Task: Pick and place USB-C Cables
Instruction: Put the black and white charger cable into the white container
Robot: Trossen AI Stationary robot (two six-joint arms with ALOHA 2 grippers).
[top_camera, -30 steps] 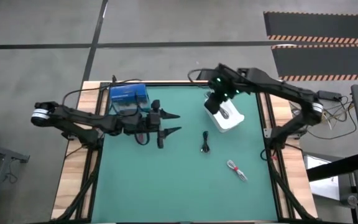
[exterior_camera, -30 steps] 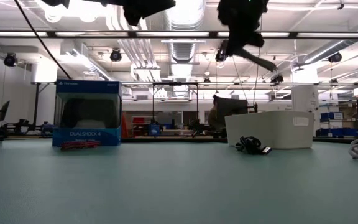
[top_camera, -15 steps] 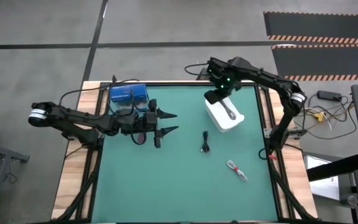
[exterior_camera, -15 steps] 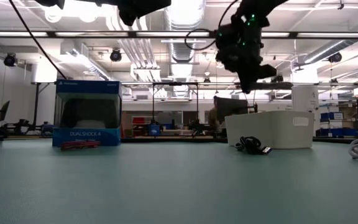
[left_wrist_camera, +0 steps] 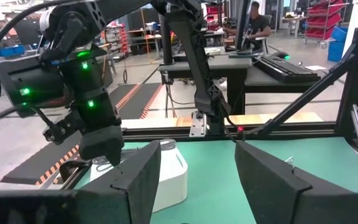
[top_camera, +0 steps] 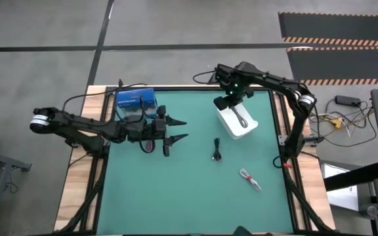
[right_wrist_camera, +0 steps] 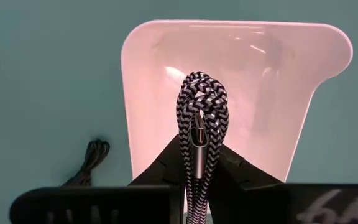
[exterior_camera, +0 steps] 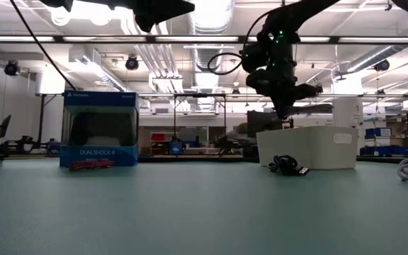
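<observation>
My right gripper (right_wrist_camera: 197, 171) is shut on the silver-grey braided cable (right_wrist_camera: 202, 102) and hangs over the white bin (right_wrist_camera: 160, 74), near the table's far right. In the low view it (exterior_camera: 283, 106) sits just above the bin's rim (exterior_camera: 310, 129). The black cable (top_camera: 216, 151) lies on the green mat in front of the bin. The white-and-red cable (top_camera: 249, 179) lies nearer the near right. The red cable (exterior_camera: 91, 164) lies in front of the blue box. My left gripper (top_camera: 179, 130) is open, raised over the mat's left half, touching nothing. My right gripper pinches the silver-grey cable bundle between its two fingers (right_wrist_camera: 166, 158), coming from above and pointing down. The fingers lie across the bundle, and its looped end (right_wrist_camera: 202, 87) sticks out sideways from the fingertips. The cable is lifted clear, over the bin's opening.
The blue box (top_camera: 135, 103) stands at the far left corner of the mat (top_camera: 176, 190). Wooden borders and black frame rails run along the table's left and right sides. A person sits at a desk (left_wrist_camera: 253, 22) in the room beyond.
My right gripper has come down toward the white bin, carrying the silver-grey cable, and its arm has drawn in toward the far edge. The left arm has kept still.
</observation>
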